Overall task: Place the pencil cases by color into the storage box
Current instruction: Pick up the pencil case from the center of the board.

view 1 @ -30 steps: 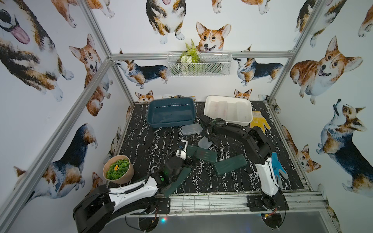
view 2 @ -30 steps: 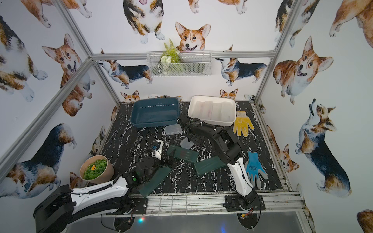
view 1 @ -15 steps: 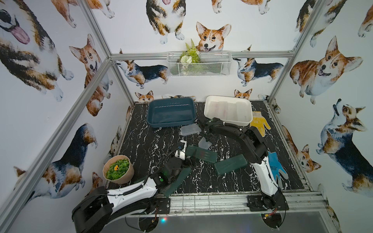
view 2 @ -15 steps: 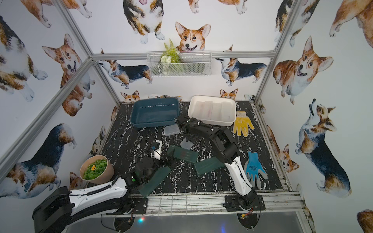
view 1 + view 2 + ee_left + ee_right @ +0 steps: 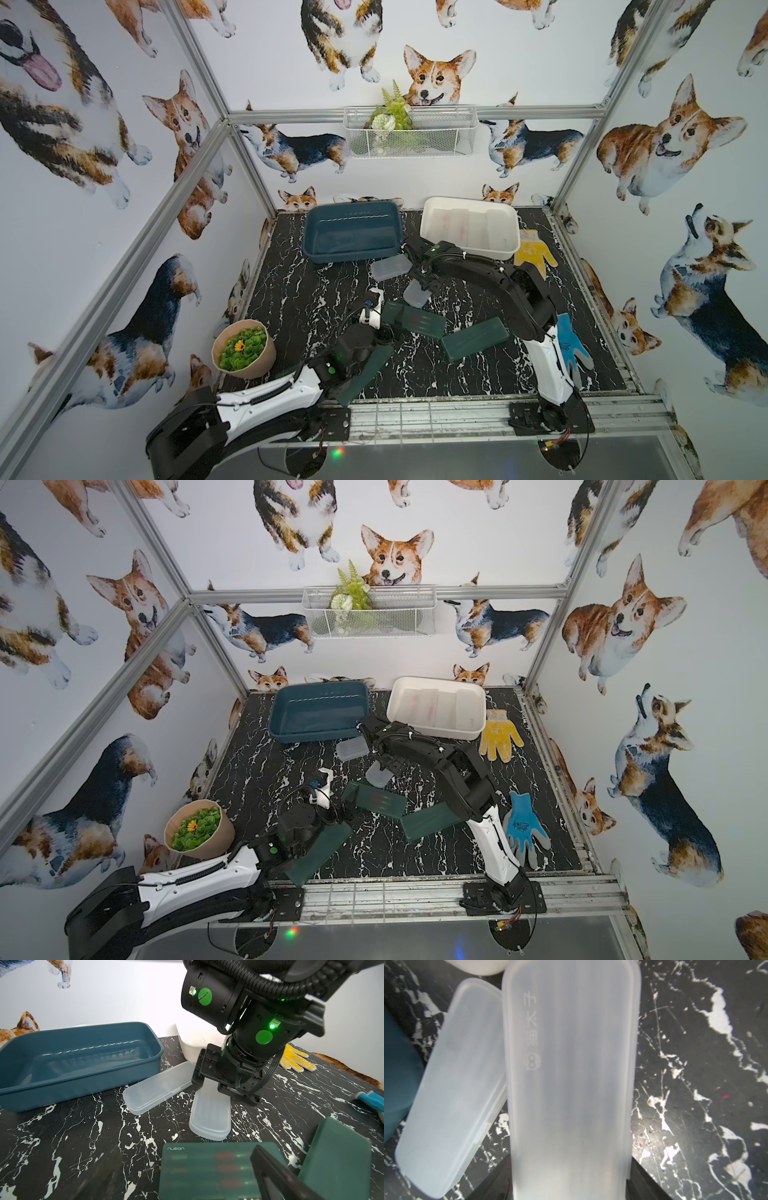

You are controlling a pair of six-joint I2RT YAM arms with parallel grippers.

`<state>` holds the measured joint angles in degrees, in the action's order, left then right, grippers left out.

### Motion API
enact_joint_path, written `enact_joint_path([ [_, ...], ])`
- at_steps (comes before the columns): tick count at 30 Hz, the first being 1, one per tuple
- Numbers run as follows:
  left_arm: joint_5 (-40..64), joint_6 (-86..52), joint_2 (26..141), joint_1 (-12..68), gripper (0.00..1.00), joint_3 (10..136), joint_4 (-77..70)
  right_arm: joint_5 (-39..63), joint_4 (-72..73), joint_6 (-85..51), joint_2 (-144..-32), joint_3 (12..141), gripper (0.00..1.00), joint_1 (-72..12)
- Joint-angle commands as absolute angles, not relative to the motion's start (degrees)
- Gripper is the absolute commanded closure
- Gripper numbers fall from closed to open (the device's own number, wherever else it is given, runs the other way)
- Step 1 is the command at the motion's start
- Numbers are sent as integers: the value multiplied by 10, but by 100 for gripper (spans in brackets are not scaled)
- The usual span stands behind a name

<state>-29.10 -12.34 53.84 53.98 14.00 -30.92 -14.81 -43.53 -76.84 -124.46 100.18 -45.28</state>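
My right gripper (image 5: 424, 283) is shut on one end of a frosted white pencil case (image 5: 571, 1064). That case tilts down to the black table, as the left wrist view shows (image 5: 209, 1118). A second white case (image 5: 390, 266) lies flat beside it, in front of the teal storage box (image 5: 353, 254). More frosted cases lie in the white storage box (image 5: 469, 249). Three dark green cases lie nearer the front (image 5: 415, 320), (image 5: 473, 338), (image 5: 365, 374). My left gripper (image 5: 380, 320) stands open over the end of the first green case (image 5: 207, 1167), its fingers (image 5: 276, 1176) wide apart.
A yellow glove (image 5: 534, 253) lies right of the white box and a blue glove (image 5: 571, 349) by the right arm's base. A pot of green plants (image 5: 243, 349) stands at the front left. A wire basket (image 5: 409, 133) hangs on the back wall.
My right gripper has closed on the white case and shifted slightly left with it. The left arm has shifted slightly left.
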Motion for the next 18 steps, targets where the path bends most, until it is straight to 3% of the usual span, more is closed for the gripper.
enact_joint_path([
  [1, -306, -128, 533, 538, 0, 147, -305, -143, -425, -816, -1234, 1013, 33, -455],
  [6, -325, -134, 510, 538, 0, 145, -289, -133, -416, -812, -1229, 1021, 33, -463],
  [18, -366, -156, 332, 536, 0, 118, -219, -144, -407, -760, -1216, 1052, 34, -483],
])
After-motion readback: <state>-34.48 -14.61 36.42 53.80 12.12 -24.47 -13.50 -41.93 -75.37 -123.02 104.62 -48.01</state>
